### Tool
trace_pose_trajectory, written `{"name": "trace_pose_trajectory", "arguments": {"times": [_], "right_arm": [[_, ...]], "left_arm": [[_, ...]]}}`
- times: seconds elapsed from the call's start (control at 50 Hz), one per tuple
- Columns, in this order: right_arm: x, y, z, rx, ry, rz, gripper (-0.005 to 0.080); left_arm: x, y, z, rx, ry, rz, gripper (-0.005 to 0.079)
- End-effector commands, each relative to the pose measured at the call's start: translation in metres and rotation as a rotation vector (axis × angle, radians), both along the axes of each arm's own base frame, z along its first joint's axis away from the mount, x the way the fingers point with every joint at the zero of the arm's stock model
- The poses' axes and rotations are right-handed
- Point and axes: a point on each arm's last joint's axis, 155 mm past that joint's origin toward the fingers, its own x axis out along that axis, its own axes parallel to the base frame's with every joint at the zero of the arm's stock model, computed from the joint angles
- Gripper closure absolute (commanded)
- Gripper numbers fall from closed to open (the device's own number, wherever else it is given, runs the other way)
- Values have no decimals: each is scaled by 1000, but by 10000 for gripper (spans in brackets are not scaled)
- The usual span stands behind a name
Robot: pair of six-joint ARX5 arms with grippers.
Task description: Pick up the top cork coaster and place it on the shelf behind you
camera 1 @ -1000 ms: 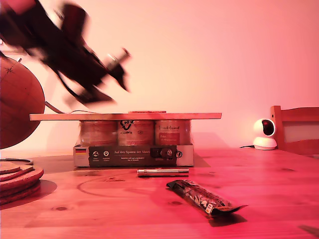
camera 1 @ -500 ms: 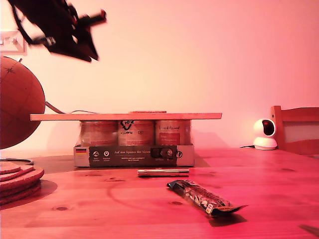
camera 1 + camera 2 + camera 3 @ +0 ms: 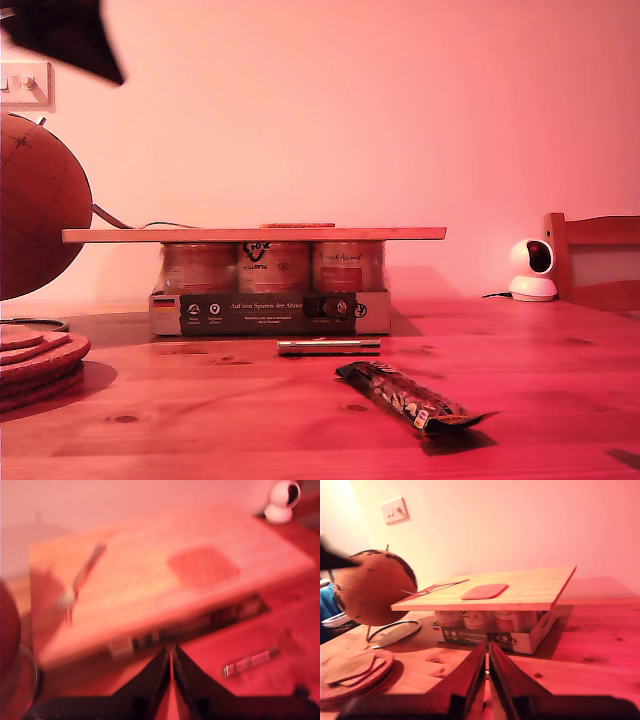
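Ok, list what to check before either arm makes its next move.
1. Cork coaster lies flat on the shelf: ok.
2. Shelf sits level on the six-pack of jars: ok.
3. My first gripper is empty, jaws together: ok.
4. My second gripper is empty, jaws together: ok.
5. Coaster stack under the globe is tidy: not ok, the top ones sit askew.
6. Which arm shows at the exterior view's top left: cannot tell.

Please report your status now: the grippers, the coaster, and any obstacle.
My first gripper and my second gripper shut, empty. Flat reddish cork coaster lies on pale wooden shelf. No obstacle visible.
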Motion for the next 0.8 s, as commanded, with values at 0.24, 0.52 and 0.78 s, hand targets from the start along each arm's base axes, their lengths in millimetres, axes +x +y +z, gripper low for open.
{"name": "trace_pose_trajectory", "arguments": {"times": [0.24, 0.52, 0.78], "right_arm": [[8, -18, 2, -18, -14, -112, 765], [13, -34, 6, -37, -41, -203, 764], [13, -34, 6, -36, -41, -202, 764]], "left_arm": [[-32, 23, -30, -17, -65, 59, 762], [-57, 44, -38, -67, -171, 132, 762], [-82, 52, -57, -118, -222, 140, 762]]}}
